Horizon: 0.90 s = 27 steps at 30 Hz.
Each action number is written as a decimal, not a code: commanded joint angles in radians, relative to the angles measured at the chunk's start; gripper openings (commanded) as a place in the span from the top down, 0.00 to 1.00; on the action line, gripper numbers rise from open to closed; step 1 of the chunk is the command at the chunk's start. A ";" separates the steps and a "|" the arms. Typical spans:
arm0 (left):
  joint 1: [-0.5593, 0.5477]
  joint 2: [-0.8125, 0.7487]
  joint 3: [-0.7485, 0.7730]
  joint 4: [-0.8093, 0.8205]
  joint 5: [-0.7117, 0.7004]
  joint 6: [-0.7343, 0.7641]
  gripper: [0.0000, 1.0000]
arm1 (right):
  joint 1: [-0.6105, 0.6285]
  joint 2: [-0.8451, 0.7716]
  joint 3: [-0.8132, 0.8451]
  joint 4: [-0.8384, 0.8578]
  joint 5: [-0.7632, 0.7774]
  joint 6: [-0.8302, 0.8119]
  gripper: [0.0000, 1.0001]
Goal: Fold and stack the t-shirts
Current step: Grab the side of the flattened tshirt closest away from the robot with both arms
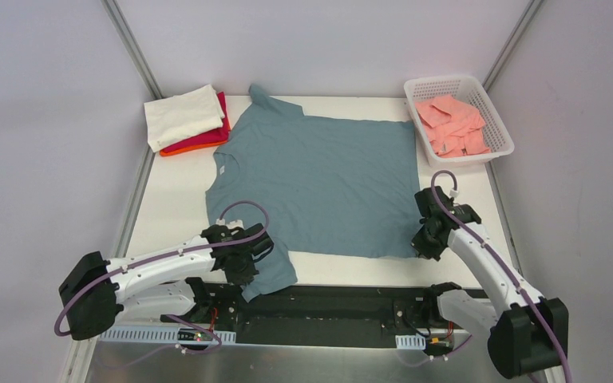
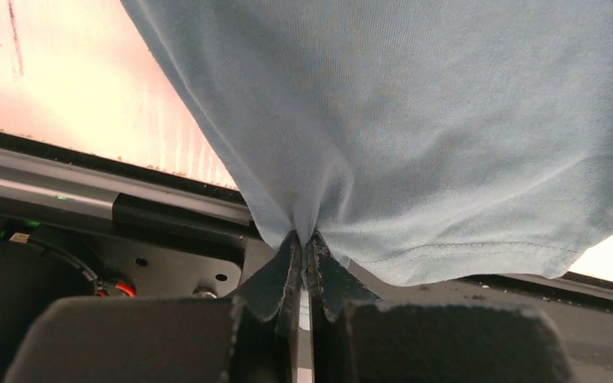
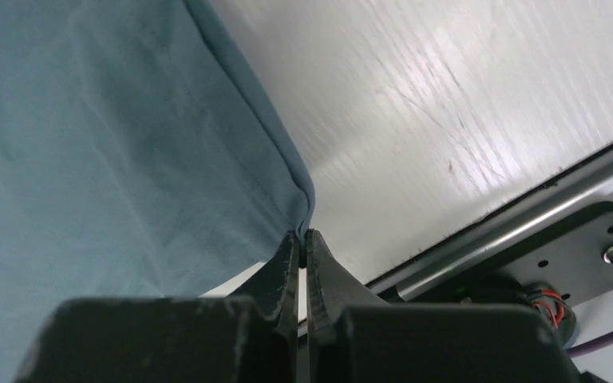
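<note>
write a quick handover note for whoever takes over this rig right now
Left gripper: shut on the blue-grey shirt at its near sleeve.
Right gripper: shut on the same shirt's near hem corner.
Shirt lies spread flat, not yet folded.
Done: folded stack at far left, white on top, red and orange beneath.
Left to do: fold and stack this shirt, then the pink shirts in the basket.
</note>
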 commanded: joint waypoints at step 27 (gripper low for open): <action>0.273 -0.053 0.205 0.187 0.062 0.322 1.00 | -0.008 -0.013 0.106 0.004 -0.009 0.004 1.00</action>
